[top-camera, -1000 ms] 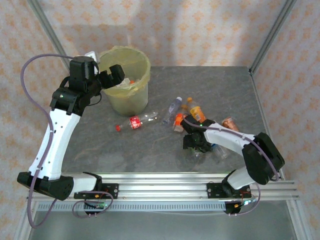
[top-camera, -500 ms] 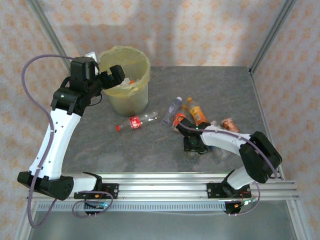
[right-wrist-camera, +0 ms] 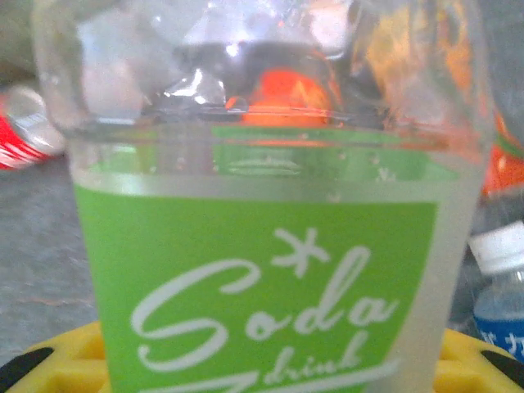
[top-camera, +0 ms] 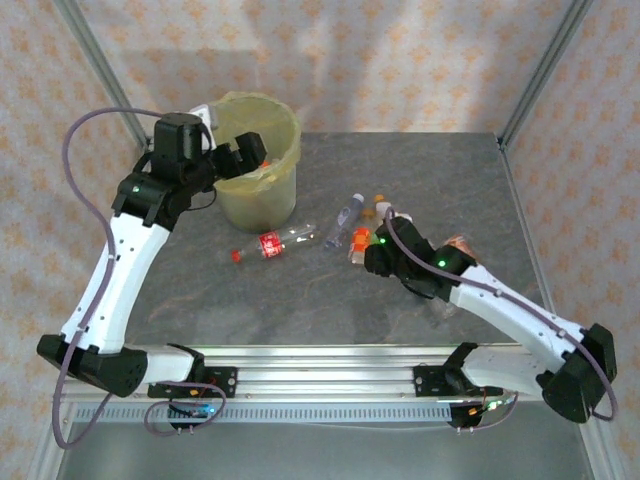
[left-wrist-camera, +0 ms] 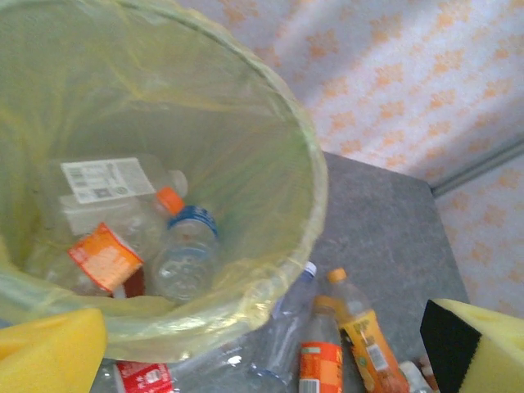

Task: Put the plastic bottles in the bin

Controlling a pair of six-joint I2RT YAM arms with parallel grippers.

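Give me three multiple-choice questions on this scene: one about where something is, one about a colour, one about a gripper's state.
1. Where is the red-labelled bottle? A on the table beside the bin; B inside it; C in a gripper.
2. What colour is the label on the held bottle in the right gripper? A blue; B green; C white.
3. The left gripper is: A open; B shut on a bottle; C shut, empty.
Answers: A, it lies on the grey top; B, its Soda label is green; A, jaws apart over the bin.
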